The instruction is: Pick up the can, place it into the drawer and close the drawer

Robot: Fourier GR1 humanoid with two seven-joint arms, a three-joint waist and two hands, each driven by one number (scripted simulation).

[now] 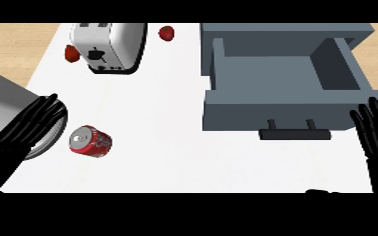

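Observation:
A red can (91, 141) with a silver top stands upright on the white counter at the lower left. The grey drawer (284, 107) stands pulled open at the right, its inside bare, with a dark handle (295, 133) on its front. My left hand (33, 124) is at the left edge, fingers straight and pointing up, just left of the can and apart from it. My right hand (367, 125) shows at the right edge beside the drawer's front corner, fingers straight and up.
A white toaster (111, 45) stands at the back left. Small red objects lie beside it (71, 53) and behind it (167, 32). A grey metal object (22, 100) sits partly behind my left hand. Wooden floor shows past the counter's far left edge.

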